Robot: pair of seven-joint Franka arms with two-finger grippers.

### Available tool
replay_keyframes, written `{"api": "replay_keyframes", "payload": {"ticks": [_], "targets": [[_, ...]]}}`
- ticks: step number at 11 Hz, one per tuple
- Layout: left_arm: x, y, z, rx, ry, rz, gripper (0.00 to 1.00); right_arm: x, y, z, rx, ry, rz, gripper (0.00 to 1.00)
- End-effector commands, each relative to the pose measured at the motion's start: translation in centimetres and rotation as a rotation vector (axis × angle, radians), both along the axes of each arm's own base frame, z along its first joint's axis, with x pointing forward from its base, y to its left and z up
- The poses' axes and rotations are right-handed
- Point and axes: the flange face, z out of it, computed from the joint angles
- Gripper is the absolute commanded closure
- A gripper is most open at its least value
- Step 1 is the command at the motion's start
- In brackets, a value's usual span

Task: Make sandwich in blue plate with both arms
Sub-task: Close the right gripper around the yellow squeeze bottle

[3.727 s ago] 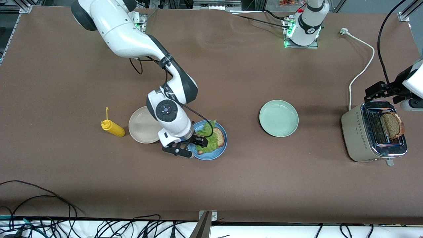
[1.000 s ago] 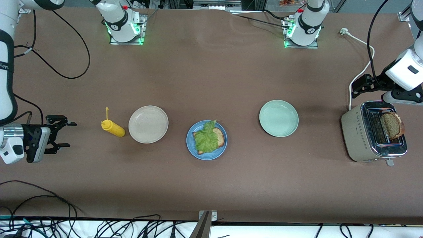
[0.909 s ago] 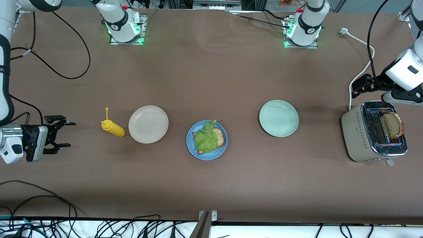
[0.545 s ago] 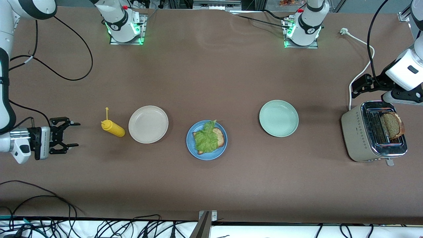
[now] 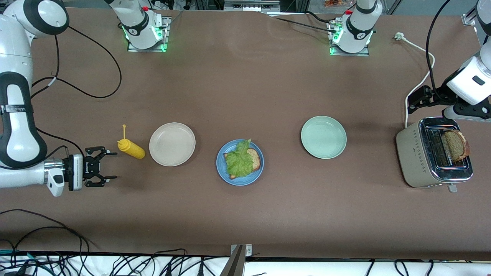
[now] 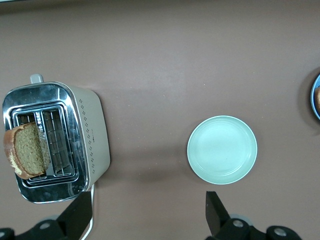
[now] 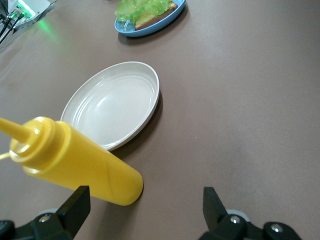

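Brown table (image 5: 245, 96): right gripper (image 5: 111, 167) open beside mustard bottle (image 5: 131, 148); left gripper (image 5: 410, 104) open.

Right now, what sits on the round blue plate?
On the round blue plate: a brown bread slice under a crinkled green lettuce leaf. The leaf hides most of the slice.

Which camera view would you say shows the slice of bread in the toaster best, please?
The left wrist view: it looks straight down on the slice of bread standing up out of the toaster, its face and crust plain. The front view shows the same slice smaller, at the left arm's end of the table. The right wrist view misses it.
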Motion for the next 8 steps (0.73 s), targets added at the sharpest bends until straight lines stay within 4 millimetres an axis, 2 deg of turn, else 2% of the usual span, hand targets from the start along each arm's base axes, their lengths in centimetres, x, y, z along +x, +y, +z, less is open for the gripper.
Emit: {"api": "replay_keyframes", "payload": {"ticks": [1,4,6,8], "targets": [[-0.4,-0.1,0.6,-0.022,0.002,0.007,0.0,0.2,-0.7,-0.3,0.093,-0.098,0.051,0.0],[-0.4,-0.1,0.6,-0.022,0.002,0.007,0.0,-0.6,-2.1,-0.7,0.138,-0.167,0.128,0.0],[-0.4,-0.1,0.6,-0.022,0.002,0.007,0.0,-1.9,-3.3,-1.8,0.191,-0.187,0.159,0.0],[-0.4,-0.1,0.6,-0.022,0.002,0.007,0.0,-2.6,-2.7,-4.5,0.295,-0.2,0.162,0.0]]}}
